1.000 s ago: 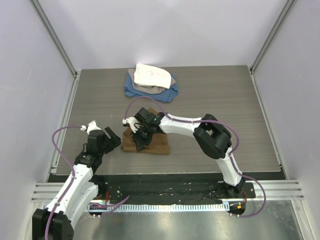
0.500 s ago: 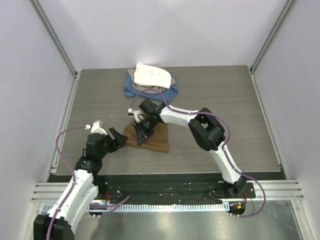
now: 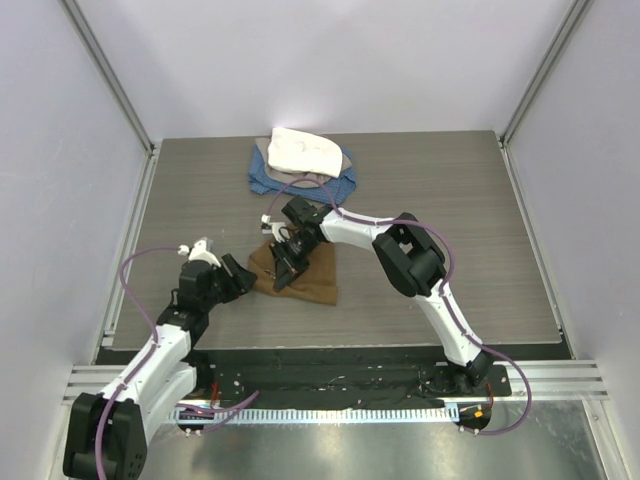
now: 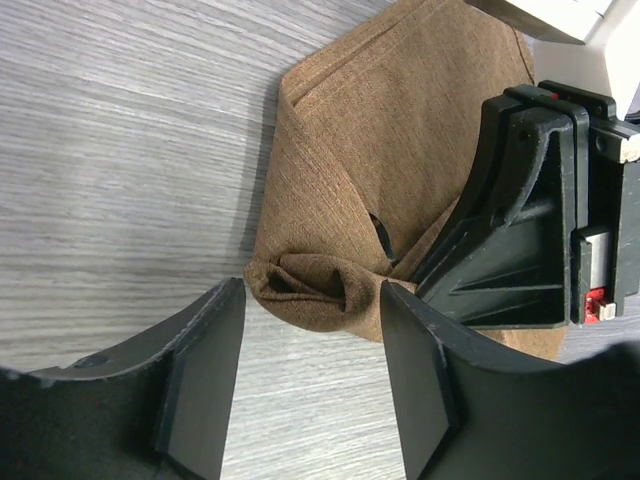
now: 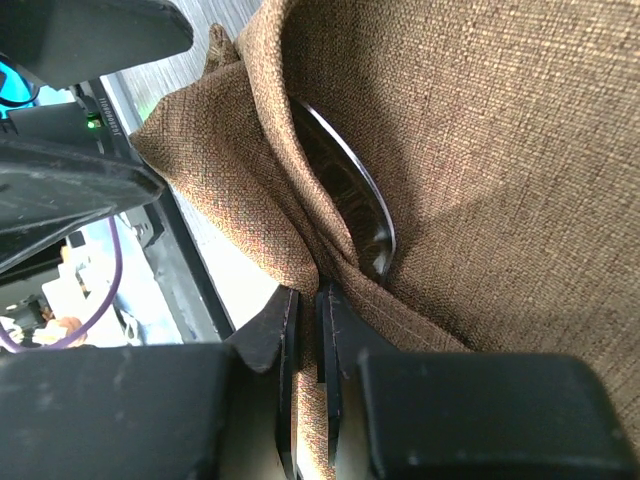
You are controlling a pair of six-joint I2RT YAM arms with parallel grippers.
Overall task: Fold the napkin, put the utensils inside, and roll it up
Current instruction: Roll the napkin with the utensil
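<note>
The tan-brown napkin (image 3: 305, 276) lies partly rolled near the table's front. Its rolled left end (image 4: 312, 285) sits between the fingertips of my left gripper (image 4: 312, 372), which is open. My right gripper (image 5: 308, 312) is shut on a fold of the napkin (image 5: 480, 130), and stands over the cloth's left part (image 3: 284, 262). The spoon's shiny bowl (image 5: 352, 192) peeks out of the fold right beside the pinched edge. A sliver of it also shows in the left wrist view (image 4: 384, 236). Its handle is hidden inside the cloth.
A white cloth (image 3: 303, 151) lies on a blue cloth (image 3: 270, 183) at the back of the table. The right gripper's black body (image 4: 535, 215) stands close to the right of my left fingers. The table's front edge (image 3: 330, 345) is near the napkin.
My left gripper has moved in toward the napkin's left end and its jaws have narrowed. The right gripper has shifted slightly back, keeping its pinch on the fold.
</note>
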